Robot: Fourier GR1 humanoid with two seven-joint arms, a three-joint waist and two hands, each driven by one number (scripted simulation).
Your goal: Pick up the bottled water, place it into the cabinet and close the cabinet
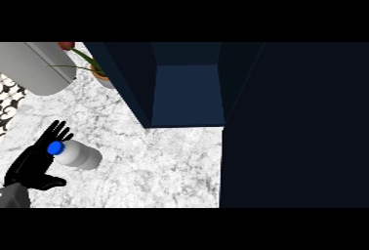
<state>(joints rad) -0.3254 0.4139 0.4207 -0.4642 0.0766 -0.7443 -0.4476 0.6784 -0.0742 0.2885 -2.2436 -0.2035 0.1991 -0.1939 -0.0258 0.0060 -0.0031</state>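
Left hand (32, 163) seen lower left, fingers straight, nothing held; bottle (79, 155) cap overlapped. Cabinet (187, 93) open; plant (90, 63) partly hidden.

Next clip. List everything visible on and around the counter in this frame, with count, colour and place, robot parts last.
Counter: one, white-grey marble, across the left and middle of the view.
Cabinet: one, dark navy, top centre, open, with nothing showing inside.
Cabinet door: one, dark navy, swung open, filling the right side.
Bottle: one, pale grey-white with a blue cap, standing upright on the counter at lower left.
Plant: one, red flower and green stems in a pot, top left beside the cabinet.
Grey rounded object: one, top left corner; cannot tell what it is.
Patterned floor: black-and-white strip at the left edge.
Left robot hand: one, black, open, at the bottle's cap end.
Right robot hand: not in view.
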